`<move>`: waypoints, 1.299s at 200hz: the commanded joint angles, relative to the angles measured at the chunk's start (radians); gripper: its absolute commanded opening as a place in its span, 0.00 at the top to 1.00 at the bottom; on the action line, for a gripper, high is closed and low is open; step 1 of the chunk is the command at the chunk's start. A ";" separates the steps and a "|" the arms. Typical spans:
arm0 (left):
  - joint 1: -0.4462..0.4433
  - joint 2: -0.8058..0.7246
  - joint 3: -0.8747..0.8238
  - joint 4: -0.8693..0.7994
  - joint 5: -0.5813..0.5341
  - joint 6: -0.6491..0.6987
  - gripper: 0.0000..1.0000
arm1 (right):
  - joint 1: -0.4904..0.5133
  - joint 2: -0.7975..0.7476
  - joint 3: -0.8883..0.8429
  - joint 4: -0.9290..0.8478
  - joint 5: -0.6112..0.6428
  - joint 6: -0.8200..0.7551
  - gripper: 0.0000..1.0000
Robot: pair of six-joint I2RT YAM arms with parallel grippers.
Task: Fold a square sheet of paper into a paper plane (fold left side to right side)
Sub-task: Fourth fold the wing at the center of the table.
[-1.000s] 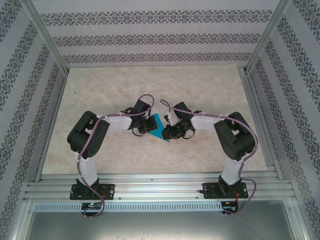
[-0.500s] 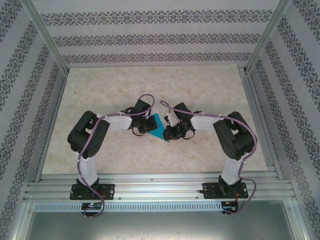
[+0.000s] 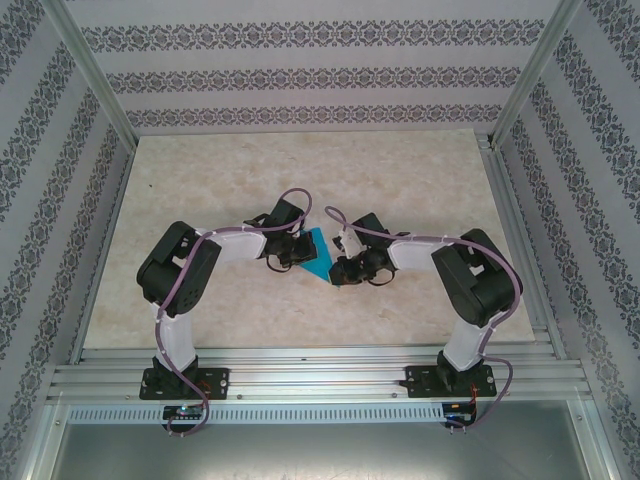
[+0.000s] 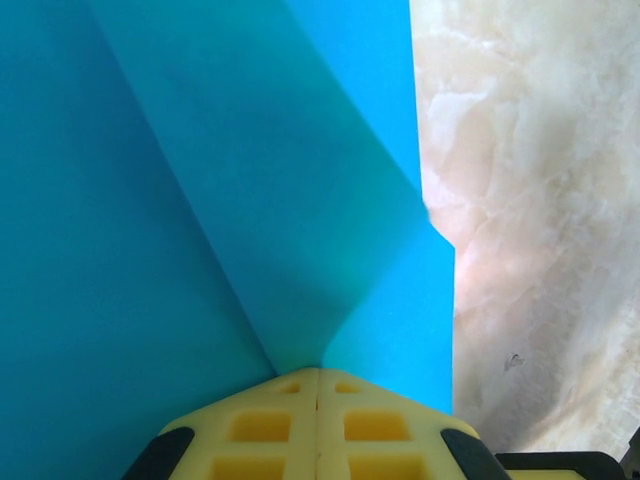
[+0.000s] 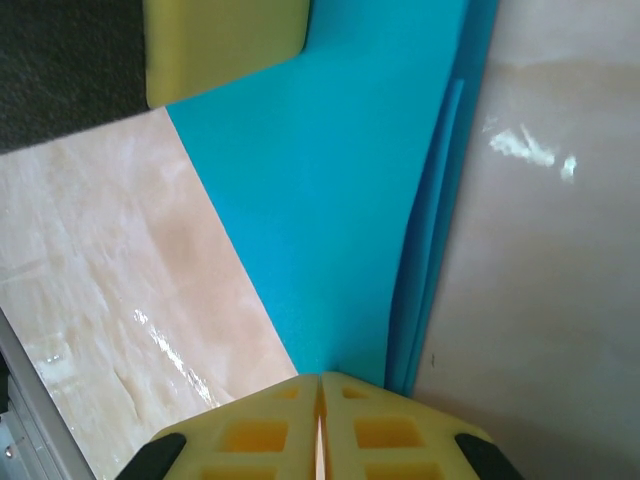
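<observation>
Status check, both arms at the middle of the table [image 3: 300, 170].

Paper location: the paper [image 3: 318, 255] sits between the 2 grippers, near the table's centre. From the top view I cannot tell whether it rests on the table or hangs just above it.

Left gripper [image 3: 297, 252]: in its wrist view the 2 pads meet with no gap, and the paper runs straight into the tips. I read it as clamped on the paper's edge.

Right gripper [image 3: 340, 268]: its wrist view shows the pads drawn together to a hairline seam, with the paper's corner entering at the tips. I read this as pinched on the paper too.

Progress: folding is well under way.
- The left wrist view shows a diagonal crease and overlapping layers.
- The right wrist view shows a doubled edge, at least 2 layers stacked.
- From above, the paper is a small pointed shape, with its tip toward the arm bases.

Remaining, in my judgement: the shape looks too broad for a finished dart. I expect at least 1 more fold and a pressed crease before release.
</observation>
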 commanded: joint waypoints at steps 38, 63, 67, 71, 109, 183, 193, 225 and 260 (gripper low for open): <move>-0.003 0.081 -0.027 -0.109 -0.104 0.017 0.94 | 0.006 -0.037 -0.097 -0.154 -0.021 0.032 0.90; -0.003 0.080 -0.028 -0.106 -0.100 0.017 0.93 | 0.004 -0.071 -0.106 -0.176 -0.022 0.038 0.90; -0.002 0.079 -0.027 -0.107 -0.098 0.017 0.94 | 0.004 -0.081 -0.105 -0.178 -0.024 0.040 0.90; -0.002 0.079 -0.026 -0.107 -0.098 0.018 0.94 | 0.002 -0.092 -0.103 -0.179 -0.028 0.043 0.90; -0.002 0.076 -0.017 -0.110 -0.089 0.017 0.93 | -0.018 -0.185 -0.017 -0.183 -0.060 0.084 0.88; -0.003 0.067 -0.020 -0.108 -0.086 0.015 0.93 | -0.013 -0.023 0.149 -0.107 -0.021 0.124 0.88; -0.003 0.067 -0.021 -0.108 -0.085 0.014 0.94 | -0.013 -0.001 0.145 -0.102 -0.010 0.129 0.88; -0.002 0.063 -0.015 -0.114 -0.086 0.018 0.94 | -0.012 0.056 0.128 -0.121 0.016 0.120 0.89; 0.001 0.043 -0.005 -0.124 -0.079 0.024 0.93 | -0.013 0.103 0.121 -0.192 0.091 0.122 0.91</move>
